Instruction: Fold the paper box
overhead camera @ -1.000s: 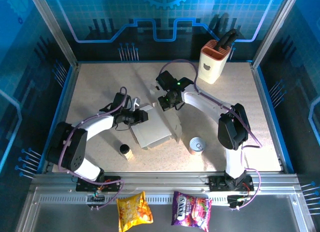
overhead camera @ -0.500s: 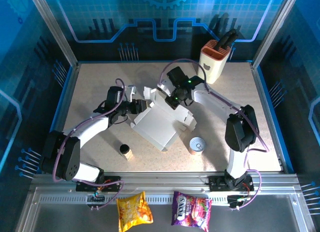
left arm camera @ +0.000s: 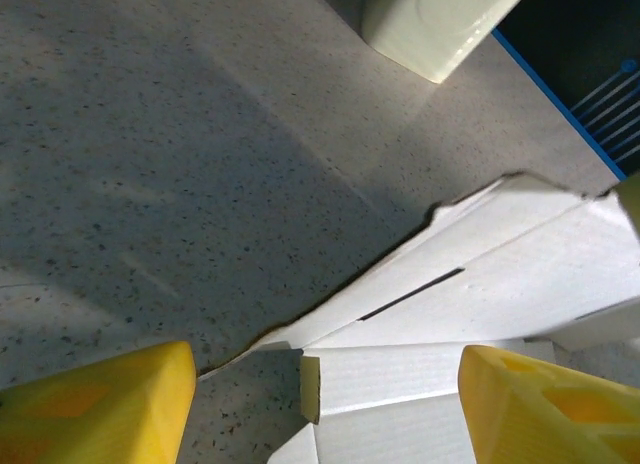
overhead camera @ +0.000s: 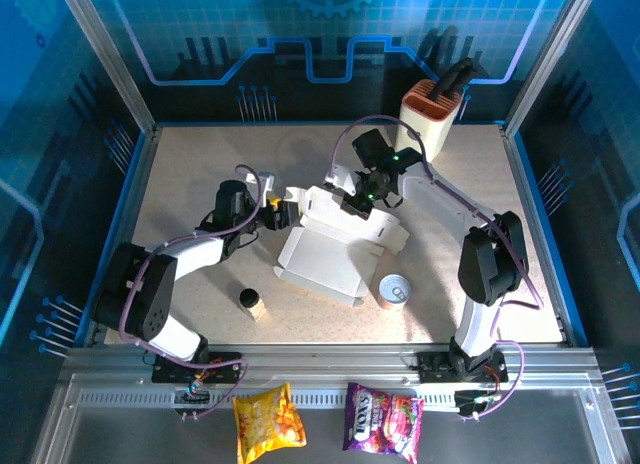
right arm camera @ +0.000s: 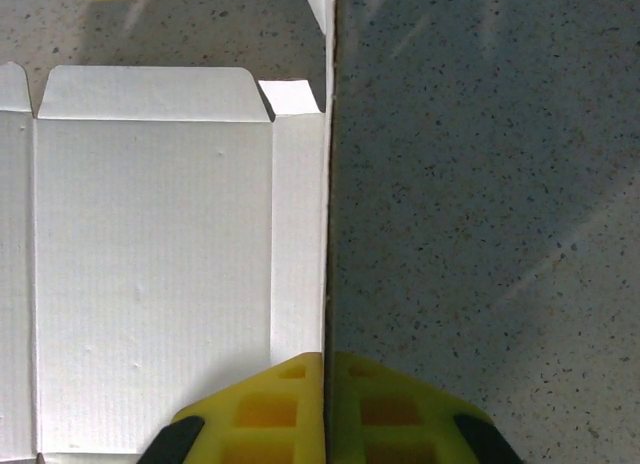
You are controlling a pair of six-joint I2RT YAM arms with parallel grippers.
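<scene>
The paper box (overhead camera: 320, 259) lies opened out, grey-white inside up, in the middle of the table. My right gripper (overhead camera: 362, 202) is at its far edge. In the right wrist view the gripper (right arm camera: 327, 369) is shut on a thin upright wall of the box (right arm camera: 150, 264), seen edge-on. My left gripper (overhead camera: 284, 212) is at the box's far-left flap. In the left wrist view it (left arm camera: 320, 409) stands wide open, with a flap corner of the box (left arm camera: 500, 274) between the yellow fingers (left arm camera: 95, 404) and touching neither.
A cream knife block (overhead camera: 430, 124) with an orange top stands at the back right, its base (left arm camera: 440, 24) ahead of the left gripper. A tin can (overhead camera: 396, 289) sits right of the box, a small black-capped bottle (overhead camera: 250, 302) front left. Two snack bags (overhead camera: 268, 419) lie beyond the front rail.
My left gripper has opened and let go of the flap. The right gripper has carried its box edge a little to the right, and the box has turned and spread out.
</scene>
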